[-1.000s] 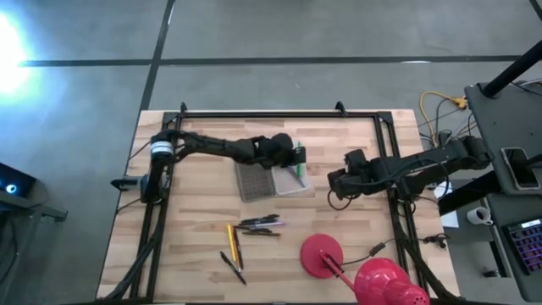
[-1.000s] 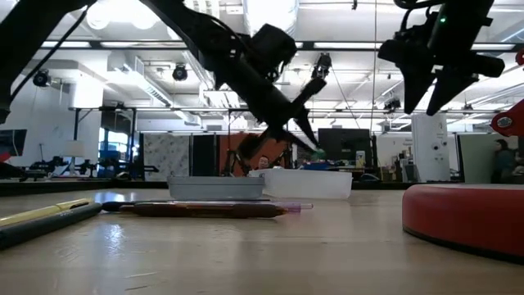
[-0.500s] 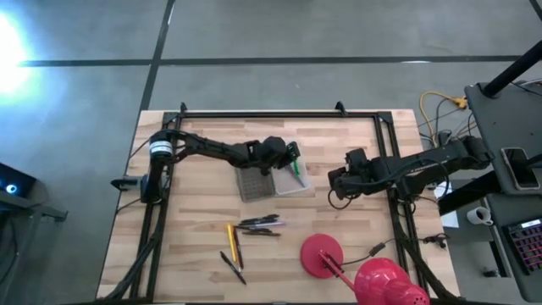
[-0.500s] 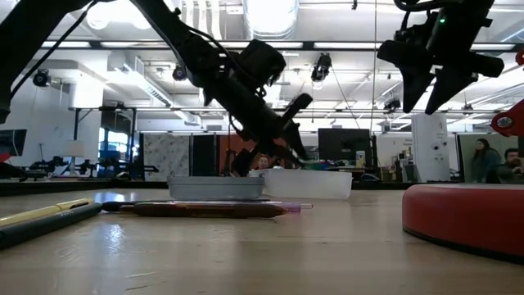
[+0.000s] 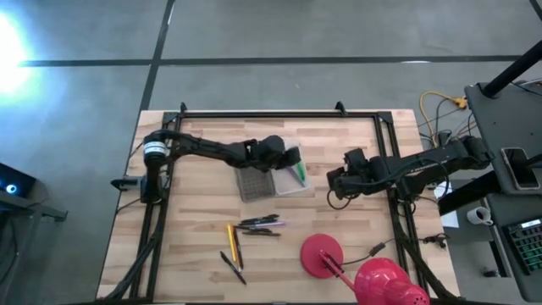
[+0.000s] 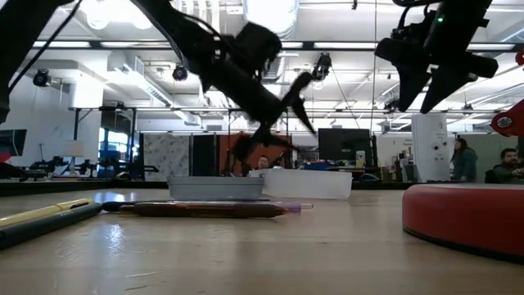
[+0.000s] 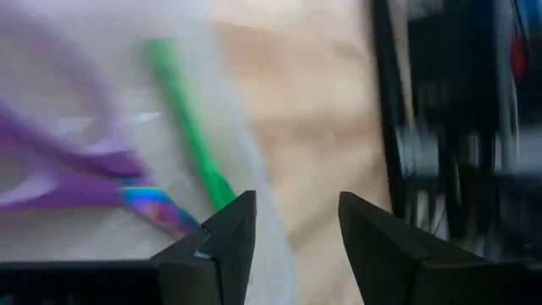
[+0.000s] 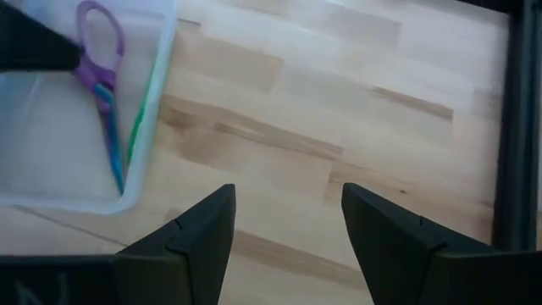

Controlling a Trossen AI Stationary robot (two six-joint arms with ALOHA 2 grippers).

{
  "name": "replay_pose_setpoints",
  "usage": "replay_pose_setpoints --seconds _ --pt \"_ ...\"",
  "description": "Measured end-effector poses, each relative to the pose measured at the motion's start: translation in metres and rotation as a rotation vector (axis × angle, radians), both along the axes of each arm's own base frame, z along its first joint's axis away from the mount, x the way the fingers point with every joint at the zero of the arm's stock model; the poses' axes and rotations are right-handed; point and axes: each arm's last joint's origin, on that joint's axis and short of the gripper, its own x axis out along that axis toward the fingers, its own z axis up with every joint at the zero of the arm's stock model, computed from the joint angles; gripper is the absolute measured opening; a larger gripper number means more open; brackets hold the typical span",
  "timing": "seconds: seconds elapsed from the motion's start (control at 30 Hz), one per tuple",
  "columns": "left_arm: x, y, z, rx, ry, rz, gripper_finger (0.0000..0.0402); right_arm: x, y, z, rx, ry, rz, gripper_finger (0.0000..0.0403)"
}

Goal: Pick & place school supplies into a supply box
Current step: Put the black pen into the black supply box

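The clear supply box (image 5: 306,188) lies mid-table with its grey grid lid (image 5: 252,182) beside it on the left. In the box lie purple-handled scissors (image 8: 100,63) and a green pen (image 7: 190,135). My left gripper (image 5: 290,158) hovers open just above the box's far part, touching nothing. My right gripper (image 5: 332,180) hangs open above bare wood to the right of the box. Several more pens (image 5: 258,224), a yellow pencil (image 5: 230,239) and a black pen (image 5: 234,268) lie on the table nearer the front edge.
A red round-based lamp (image 5: 322,254) lies at the front right, its shade (image 5: 388,286) over the table's front edge. A black frame rail (image 5: 394,169) runs along the right side. Bare wood lies between the box and the right rail.
My left gripper has opened over the supply box, risen a little and drawn slightly toward the table's left. My right gripper has kept still.
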Motion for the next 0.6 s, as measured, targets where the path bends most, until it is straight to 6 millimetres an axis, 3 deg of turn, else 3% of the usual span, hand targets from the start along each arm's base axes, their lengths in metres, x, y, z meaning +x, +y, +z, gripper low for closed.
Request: replay_pose_setpoints --seconds 0.13,0.3,0.37,0.47,0.53,0.6 --pt "-0.016 -0.027 0.027 0.307 0.065 -0.495 0.0152 0.008 0.002 0.000 -0.022 0.003 0.142 0.0209" --pt "-0.060 -0.072 0.043 0.401 0.331 -0.847 0.0150 0.019 0.004 0.001 -0.058 -0.011 0.288 0.0209" --pt "-0.080 -0.085 0.048 0.372 0.433 -0.864 0.0150 0.021 0.005 0.000 -0.064 -0.014 0.305 0.0209" --pt "-0.107 -0.100 0.053 0.233 0.554 -0.704 0.0150 0.024 0.005 -0.003 -0.062 -0.008 0.298 0.0209" --pt "-0.124 -0.114 0.052 0.165 0.577 -0.621 0.0150 0.026 0.006 -0.007 -0.061 0.010 0.298 0.0209" --pt "-0.138 -0.132 0.053 0.213 0.535 -0.682 0.0150 0.029 0.006 -0.012 -0.062 0.030 0.300 0.0209"
